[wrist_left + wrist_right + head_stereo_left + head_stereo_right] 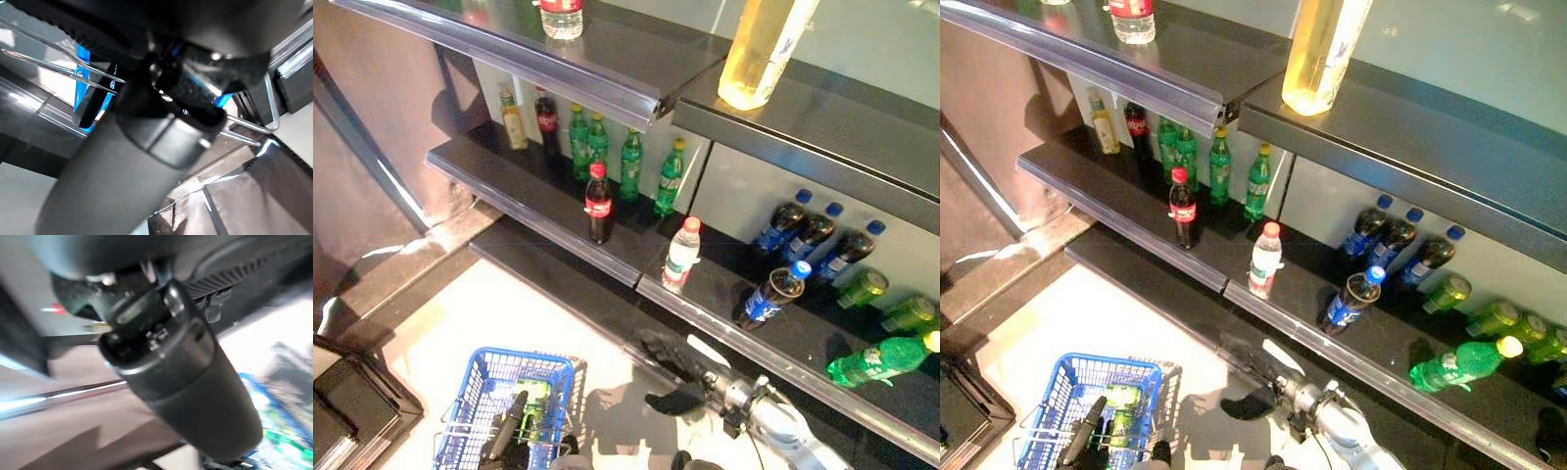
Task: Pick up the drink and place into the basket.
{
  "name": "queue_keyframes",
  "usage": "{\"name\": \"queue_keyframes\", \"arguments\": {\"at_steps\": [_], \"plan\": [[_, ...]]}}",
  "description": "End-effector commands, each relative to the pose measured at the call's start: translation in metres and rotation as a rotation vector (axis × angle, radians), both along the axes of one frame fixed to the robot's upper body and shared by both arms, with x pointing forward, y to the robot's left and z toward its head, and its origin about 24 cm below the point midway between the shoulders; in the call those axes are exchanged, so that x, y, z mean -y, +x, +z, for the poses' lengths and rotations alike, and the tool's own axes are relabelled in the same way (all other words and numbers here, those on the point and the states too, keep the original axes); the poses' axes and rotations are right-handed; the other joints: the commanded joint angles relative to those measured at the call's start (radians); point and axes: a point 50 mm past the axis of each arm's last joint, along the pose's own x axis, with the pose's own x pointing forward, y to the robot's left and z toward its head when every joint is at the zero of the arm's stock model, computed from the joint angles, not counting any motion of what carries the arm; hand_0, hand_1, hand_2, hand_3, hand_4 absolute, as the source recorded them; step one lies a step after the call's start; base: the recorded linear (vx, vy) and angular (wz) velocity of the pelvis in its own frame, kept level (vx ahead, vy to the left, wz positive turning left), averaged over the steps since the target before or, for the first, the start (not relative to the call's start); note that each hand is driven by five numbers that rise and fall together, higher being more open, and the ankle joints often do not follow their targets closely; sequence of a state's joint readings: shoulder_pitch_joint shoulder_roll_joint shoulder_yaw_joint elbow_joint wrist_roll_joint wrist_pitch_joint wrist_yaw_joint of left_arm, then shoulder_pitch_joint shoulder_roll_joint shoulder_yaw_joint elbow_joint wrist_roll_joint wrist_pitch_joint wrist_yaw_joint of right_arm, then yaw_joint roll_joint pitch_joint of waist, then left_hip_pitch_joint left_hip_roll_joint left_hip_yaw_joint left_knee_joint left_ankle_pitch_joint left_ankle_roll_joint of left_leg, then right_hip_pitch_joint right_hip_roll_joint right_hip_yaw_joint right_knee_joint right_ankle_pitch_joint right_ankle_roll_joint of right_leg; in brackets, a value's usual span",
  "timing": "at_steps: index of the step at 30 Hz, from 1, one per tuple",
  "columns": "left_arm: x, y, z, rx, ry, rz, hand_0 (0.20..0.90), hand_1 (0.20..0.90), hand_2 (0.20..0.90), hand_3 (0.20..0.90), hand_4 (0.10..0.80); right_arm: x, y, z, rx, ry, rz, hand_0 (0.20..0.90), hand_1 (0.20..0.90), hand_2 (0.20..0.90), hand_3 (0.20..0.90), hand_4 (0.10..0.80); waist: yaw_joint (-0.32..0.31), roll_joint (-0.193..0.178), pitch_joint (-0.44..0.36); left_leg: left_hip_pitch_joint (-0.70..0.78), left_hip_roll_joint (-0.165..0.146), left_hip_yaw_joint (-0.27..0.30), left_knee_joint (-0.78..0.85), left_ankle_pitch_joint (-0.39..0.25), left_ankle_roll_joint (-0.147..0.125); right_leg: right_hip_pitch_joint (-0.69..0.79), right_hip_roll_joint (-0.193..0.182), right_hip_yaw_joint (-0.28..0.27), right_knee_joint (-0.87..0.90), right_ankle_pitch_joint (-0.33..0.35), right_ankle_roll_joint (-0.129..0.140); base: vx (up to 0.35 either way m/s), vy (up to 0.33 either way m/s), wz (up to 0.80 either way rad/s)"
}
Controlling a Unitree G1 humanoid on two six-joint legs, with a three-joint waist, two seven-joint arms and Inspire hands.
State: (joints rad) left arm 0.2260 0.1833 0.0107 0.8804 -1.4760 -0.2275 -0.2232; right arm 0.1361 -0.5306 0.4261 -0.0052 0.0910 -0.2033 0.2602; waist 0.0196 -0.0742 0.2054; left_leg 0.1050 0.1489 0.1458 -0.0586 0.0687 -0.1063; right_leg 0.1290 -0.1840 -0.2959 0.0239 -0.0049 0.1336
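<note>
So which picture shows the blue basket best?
The left eye view: the basket shows nearly whole, with a green drink inside. The right eye view cuts off more of it. The left wrist view catches only wire and blue bits; the right wrist view a blur.

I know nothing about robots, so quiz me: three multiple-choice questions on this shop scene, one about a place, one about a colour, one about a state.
1. Where is the basket?
A) hanging from the left hand
B) on the top shelf
C) on the middle shelf

2. What colour is the basket?
A) red
B) blue
C) yellow

3. How is the right hand?
A) fingers round a bottle
B) open, holding nothing
C) inside the basket

Answers:
1 A: it hangs by its wire handles, above the floor.
2 B: its mesh is blue.
3 B: its fingers are spread, holding nothing.
</note>
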Motion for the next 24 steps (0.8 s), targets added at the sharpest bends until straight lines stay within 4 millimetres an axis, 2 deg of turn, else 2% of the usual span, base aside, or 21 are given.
{"name": "queue_keyframes", "arguments": {"at_steps": [1, 6, 9, 16, 19, 24], "plan": [[0.010, 0.071, 0.039, 0.359, 0.073, -0.100, 0.300, 0.300, 0.300, 0.200, 0.100, -0.002, 0.019, 0.076, 0.357, 0.207, 0.060, 0.900, 0.900, 0.900, 0.900, 0.800, 0.003, 0.020, -0.057, 0.024, 0.088, 0.063, 0.061, -0.034, -0.018, -0.028, -0.035, -0.007, 0.033, 0.014, 0.012, -0.075, -0.024, -0.13], [0.013, 0.064, 0.034, 0.328, 0.060, -0.072, 0.300, 0.300, 0.300, 0.200, 0.100, 0.007, 0.019, 0.113, 0.581, 0.280, -0.065, 0.900, 0.900, 0.900, 0.900, 0.800, -0.005, 0.031, -0.074, 0.028, 0.091, 0.069, 0.068, -0.044, -0.016, -0.030, -0.028, 0.006, 0.043, 0.002, 0.009, -0.048, 0.003, -0.05], [0.013, 0.062, 0.032, 0.313, 0.054, -0.055, 0.300, 0.300, 0.300, 0.200, 0.100, 0.011, 0.018, 0.122, 0.683, 0.284, -0.166, 0.900, 0.900, 0.900, 0.900, 0.800, -0.010, 0.039, -0.081, 0.029, 0.088, 0.072, 0.076, -0.051, -0.015, -0.032, -0.029, 0.010, 0.053, -0.006, 0.008, -0.017, 0.028, -0.06], [0.019, 0.063, 0.031, 0.303, 0.044, -0.064, 0.300, 0.300, 0.300, 0.200, 0.100, 0.008, 0.024, 0.125, 0.729, 0.284, -0.272, 0.900, 0.900, 0.900, 0.900, 0.800, -0.002, 0.055, -0.082, 0.025, 0.082, 0.063, 0.095, -0.062, -0.015, -0.034, -0.034, 0.006, 0.072, -0.017, 0.004, 0.010, 0.042, -0.03], [0.027, 0.063, 0.030, 0.302, 0.032, -0.098, 0.300, 0.300, 0.300, 0.200, 0.100, 0.006, 0.036, 0.120, 0.705, 0.295, -0.415, 0.900, 0.900, 0.900, 0.900, 0.800, 0.017, 0.074, -0.067, 0.004, 0.069, 0.048, 0.132, -0.072, -0.013, -0.045, -0.044, -0.010, 0.105, -0.031, -0.001, 0.064, 0.111, 0.02], [0.033, 0.064, 0.029, 0.313, 0.014, -0.108, 0.300, 0.300, 0.300, 0.200, 0.100, 0.007, 0.045, 0.115, 0.711, 0.276, -0.583, 0.900, 0.900, 0.900, 0.900, 0.800, 0.028, 0.092, -0.037, -0.034, 0.061, 0.036, 0.184, -0.080, -0.014, -0.072, -0.058, -0.020, 0.147, -0.042, -0.008, 0.025, 0.087, 0.16]]}}
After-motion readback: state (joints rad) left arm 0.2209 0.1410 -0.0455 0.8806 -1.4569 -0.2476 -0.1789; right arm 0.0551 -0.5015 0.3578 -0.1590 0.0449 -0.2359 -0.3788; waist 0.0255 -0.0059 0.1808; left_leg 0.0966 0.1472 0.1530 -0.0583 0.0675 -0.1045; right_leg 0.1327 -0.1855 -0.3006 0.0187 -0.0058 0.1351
